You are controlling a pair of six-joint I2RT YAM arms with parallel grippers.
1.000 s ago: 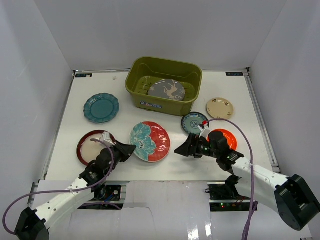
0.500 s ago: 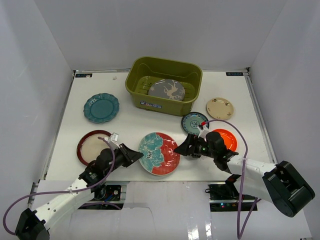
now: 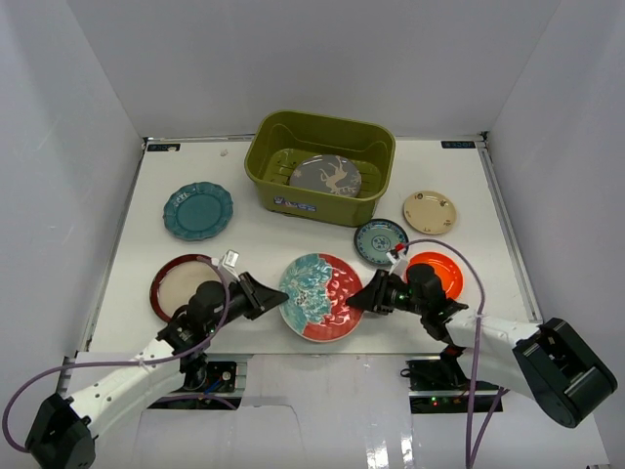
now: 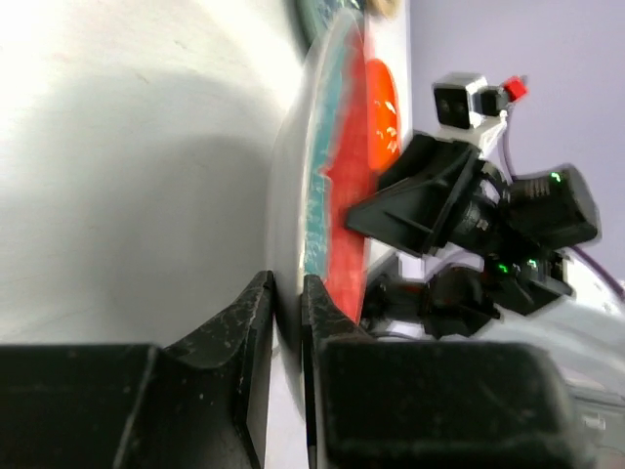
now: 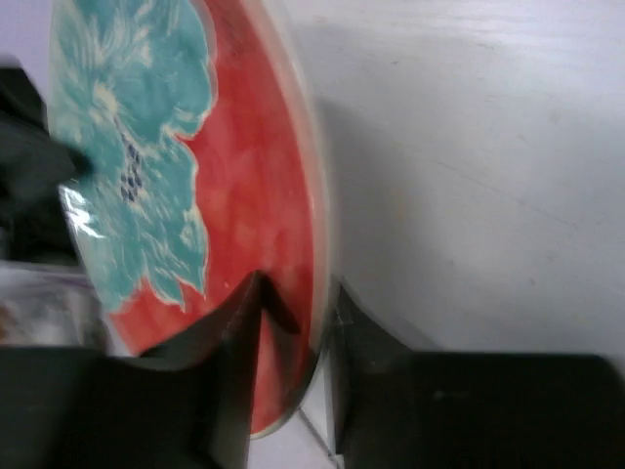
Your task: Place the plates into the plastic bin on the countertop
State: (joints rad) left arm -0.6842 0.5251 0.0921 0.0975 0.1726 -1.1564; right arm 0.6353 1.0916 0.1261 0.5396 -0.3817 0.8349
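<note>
Olive bin point(image 3: 337, 208) holding one plate point(image 3: 326, 176), six outside, two hands point(image 3: 281, 294) point(image 3: 354, 302) gripping floral plate point(image 3: 319, 296)

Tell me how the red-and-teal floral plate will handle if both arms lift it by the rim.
Probably rigid: the floral plate looks like glazed ceramic, so it shouldn't flex between the left gripper and right gripper. The glossy rim, pinched only at its thin edge, may slip or pivot. Likely breakable if dropped on the countertop.
</note>
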